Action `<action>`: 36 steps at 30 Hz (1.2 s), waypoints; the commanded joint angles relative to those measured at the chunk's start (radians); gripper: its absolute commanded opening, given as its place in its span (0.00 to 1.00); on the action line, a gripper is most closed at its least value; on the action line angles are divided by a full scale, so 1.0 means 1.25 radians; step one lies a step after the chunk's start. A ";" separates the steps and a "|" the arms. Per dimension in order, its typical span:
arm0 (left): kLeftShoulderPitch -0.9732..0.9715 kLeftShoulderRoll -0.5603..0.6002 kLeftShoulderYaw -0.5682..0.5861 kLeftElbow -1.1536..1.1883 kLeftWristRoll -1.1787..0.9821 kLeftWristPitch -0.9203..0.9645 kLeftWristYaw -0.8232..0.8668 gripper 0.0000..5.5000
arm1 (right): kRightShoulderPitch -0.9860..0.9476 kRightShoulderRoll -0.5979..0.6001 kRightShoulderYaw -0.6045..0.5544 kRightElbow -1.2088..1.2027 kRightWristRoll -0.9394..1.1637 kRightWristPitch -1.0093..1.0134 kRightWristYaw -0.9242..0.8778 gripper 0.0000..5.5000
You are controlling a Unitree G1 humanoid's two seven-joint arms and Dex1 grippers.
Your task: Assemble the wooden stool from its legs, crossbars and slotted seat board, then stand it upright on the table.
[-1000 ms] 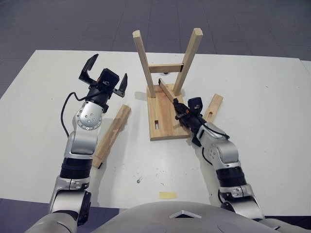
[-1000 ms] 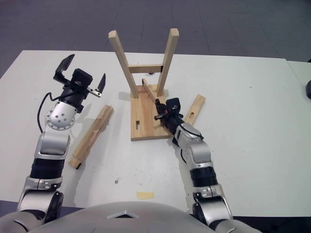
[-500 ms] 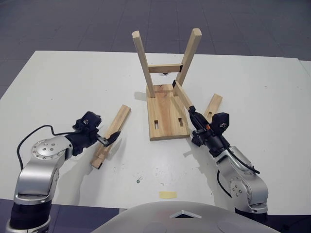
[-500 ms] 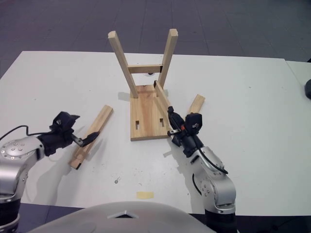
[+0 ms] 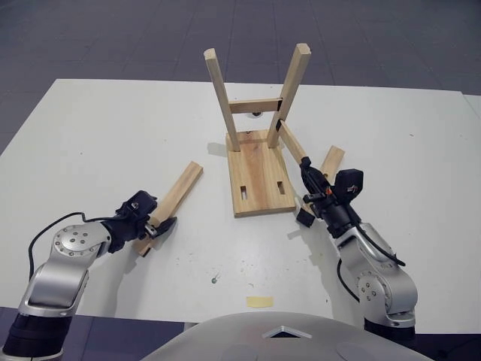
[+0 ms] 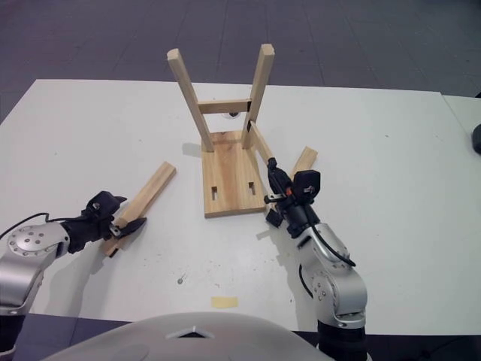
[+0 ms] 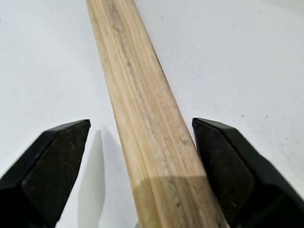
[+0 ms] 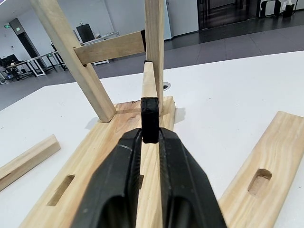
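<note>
Wooden seat board (image 5: pixel 259 177) lies flat on the bench (image 5: pixel 90 135), with an upright pair of legs (image 5: pixel 222 98) standing at its far end, tied by a fixed crossbar (image 5: pixel 255 106). The right jaws are clamped tight on the near end of a second crossbar (image 5: pixel 291 144), which slants up to the right-hand leg (image 5: pixel 291 90); whether its tip is seated in that leg's slot I cannot tell. Judging by this, push along the bar's own line, not sideways, so the standing pair does not tip. The left jaws are spread wide, straddling the near end of a loose leg (image 7: pixel 142 109) lying left of the board, not yet closed on it; they should close squarely before any lift. Another slotted leg (image 5: pixel 328 165) lies just right of the board. A second ago the left arm was raised above the bench; it has dropped to the leg's end. The right arm has drawn back off the board, bringing the bar's far end to the right-hand leg
</note>
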 commanded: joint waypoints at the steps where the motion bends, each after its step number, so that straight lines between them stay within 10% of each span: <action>1: 0.045 -0.009 -0.071 0.198 0.081 -0.073 0.012 0.55 | -0.013 0.003 -0.002 0.013 0.002 0.006 -0.009 0.07; 9: -0.018 -0.031 -0.088 0.300 0.001 -0.087 -0.064 0.39 | -0.025 0.014 0.008 0.039 -0.009 -0.007 -0.017 0.07; 16: -0.176 -0.076 0.018 0.373 -0.347 0.303 -0.213 0.38 | -0.020 0.031 0.021 0.051 -0.023 -0.021 -0.025 0.07; 19: -0.276 -0.113 0.205 0.181 -0.714 0.703 0.011 0.37 | -0.013 0.040 0.030 0.052 -0.029 -0.029 -0.030 0.07; 24: -0.314 -0.228 0.344 0.203 -0.765 0.906 0.154 0.37 | -0.008 0.048 0.047 0.059 -0.035 -0.033 -0.032 0.07; 30: -0.242 -0.311 0.236 0.174 -1.357 0.574 0.731 0.37 | -0.010 0.059 0.060 0.071 -0.039 -0.041 -0.035 0.07; 36: -0.197 -0.431 0.230 0.119 -1.461 0.375 0.995 0.37 | -0.002 0.066 0.065 0.074 -0.044 -0.051 -0.041 0.07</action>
